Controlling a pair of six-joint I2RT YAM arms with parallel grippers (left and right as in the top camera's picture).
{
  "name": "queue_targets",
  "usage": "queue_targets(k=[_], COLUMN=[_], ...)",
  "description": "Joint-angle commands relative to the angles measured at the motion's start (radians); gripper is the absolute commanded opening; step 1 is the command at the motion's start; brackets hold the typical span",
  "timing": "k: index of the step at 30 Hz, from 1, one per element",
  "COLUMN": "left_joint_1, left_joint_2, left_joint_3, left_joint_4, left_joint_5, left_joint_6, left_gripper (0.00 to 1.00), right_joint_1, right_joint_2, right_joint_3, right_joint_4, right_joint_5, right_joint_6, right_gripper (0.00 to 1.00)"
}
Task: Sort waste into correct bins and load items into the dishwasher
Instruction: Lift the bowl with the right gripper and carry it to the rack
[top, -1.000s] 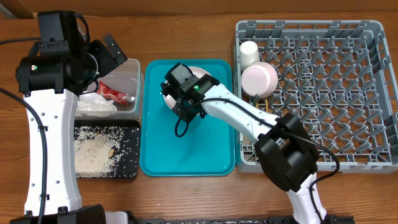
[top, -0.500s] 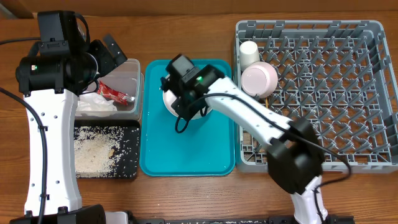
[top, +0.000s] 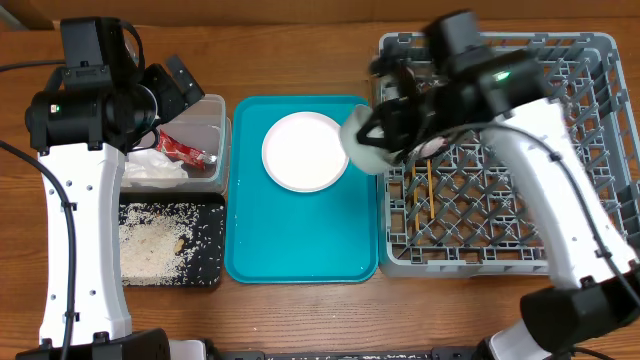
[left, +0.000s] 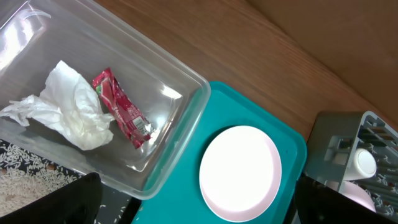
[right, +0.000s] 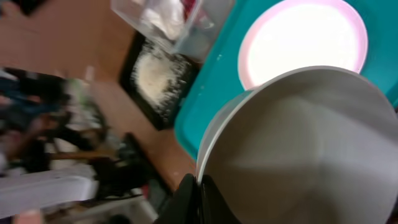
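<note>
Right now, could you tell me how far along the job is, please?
Done: red crinkled wrapper and crumpled white napkin in the clear plastic tub, rice grains in the black plastic tray, wooden chopsticks in the grey plastic dish rack. In hand: the right gripper holds the grey-green bowl. Left: the round pink-white plate on the teal tray.

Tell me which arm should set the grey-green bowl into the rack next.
Right: the right gripper is shut on the grey-green bowl at the dish rack's left edge; the left gripper hangs open over the clear tub, across the teal tray.
</note>
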Motion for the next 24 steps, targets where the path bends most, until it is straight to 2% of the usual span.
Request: queue_targets(k=[1,6,9,13,19,24], left_joint_1=[0.002,0.002,0.002,0.002,0.002,0.002], left_joint_2=[-0.013,-0.013,-0.013,-0.013,-0.013,-0.013], left_joint_3=[0.019,0.019,0.019,0.019,0.019,0.019], left_joint_4=[0.002,0.002,0.002,0.002,0.002,0.002], left_joint_5=[0.007,0.007,0.007,0.007,0.007,0.007], left_joint_6=[0.013,0.013,0.013,0.013,0.013,0.013], left_gripper=[1.00,1.00,1.00,1.00,1.00,1.00], right_joint_1=[-0.118,-0.293,-0.381,-0.441,-0.480,-0.513], right_joint_2=[-0.001,0.000,0.000,0.000,0.003,0.010], right_joint_3=[-0.029,-0.175,-0.323,-0.504,-0.685,-0.746], right_joint_4=[-0.034,-0.096,-0.120,-0.105,0.017,0.087], right_joint_5=[-0.362,-0.606,-0.709,-0.801,-0.800,-0.800], right_joint_6=[-0.130,-0.307,-0.420,-0.513,-0.522,-0.522], right_gripper=[0.04,0.04,0.04,0.04,0.04,0.04])
